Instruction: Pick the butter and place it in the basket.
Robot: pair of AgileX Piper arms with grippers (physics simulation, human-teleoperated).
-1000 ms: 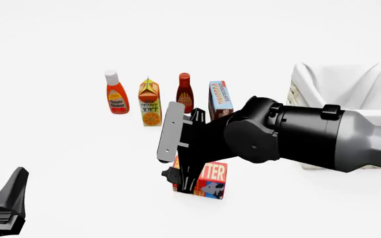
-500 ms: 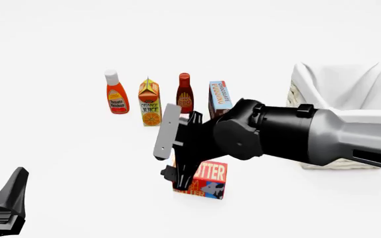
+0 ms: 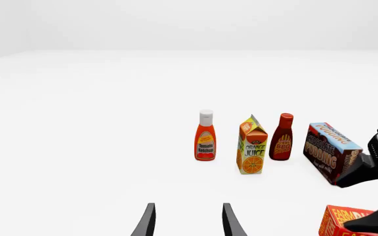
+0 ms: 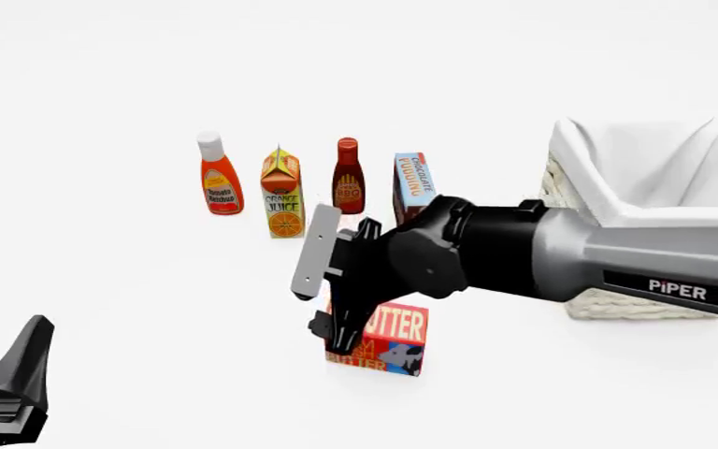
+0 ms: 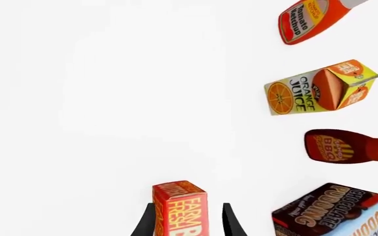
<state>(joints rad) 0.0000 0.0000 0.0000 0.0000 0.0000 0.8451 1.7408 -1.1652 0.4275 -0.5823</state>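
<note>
The butter (image 4: 391, 340), a red-orange box with a blue cow corner, stands on the white table in the front view. My right gripper (image 4: 334, 323) is down at its left end. In the right wrist view the two fingers (image 5: 147, 223) straddle the butter (image 5: 179, 206); the jaws are open and there is a gap on one side. The basket (image 4: 658, 159), cream wicker with white cloth, stands at the right behind my right arm. My left gripper (image 4: 10, 383) is open and empty at the near left; its fingers (image 3: 148, 222) show in the left wrist view, with the butter (image 3: 343, 222) off to one side.
A row stands beyond the butter: a ketchup bottle (image 4: 220, 182), an orange juice carton (image 4: 283, 196), a BBQ sauce bottle (image 4: 348, 178) and a chocolate pudding box (image 4: 415, 182). The pudding box is closest to my right wrist.
My right arm has stretched further forward and left, and its wrist now looks smaller and lower over the butter. The butter and the left arm have not moved.
</note>
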